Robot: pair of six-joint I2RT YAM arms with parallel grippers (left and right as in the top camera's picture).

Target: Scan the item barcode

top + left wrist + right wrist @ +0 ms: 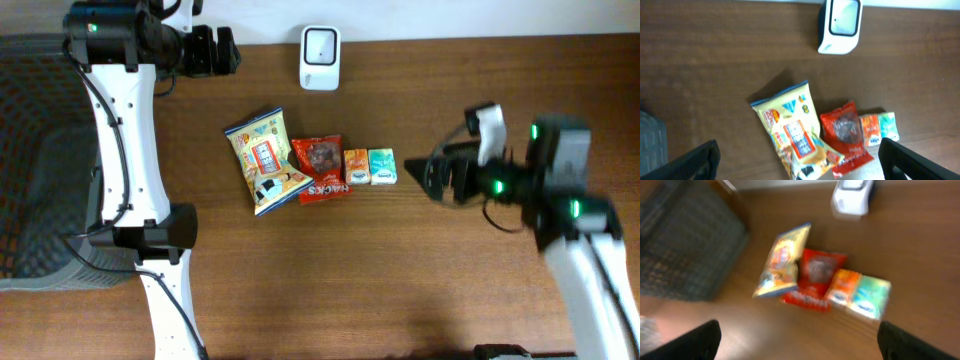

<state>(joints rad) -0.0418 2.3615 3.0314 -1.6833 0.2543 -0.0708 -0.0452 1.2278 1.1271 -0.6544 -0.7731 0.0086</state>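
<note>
Overhead view, findings as follows.

Containers: one dark mesh basket (35,150) at the left edge of the bench (300,290). Its contents cannot be made out.

Items, counted: four, lying in a single row at mid-bench. From left to right they are one yellow bag (265,160), one red pack (321,168), one orange box (356,166) and one teal box (382,166). Each touches its neighbour.

Equipment: one white scanner (320,45) stands at the far edge, well apart from the row and beyond the pack.

Left fingers (222,52): at the far side, left of the scanner, spread apart with nothing between them.

Right fingers (428,172): just right of the teal box, tips toward the row, spread apart with nothing between them.

All four items lie on the bench.
</note>
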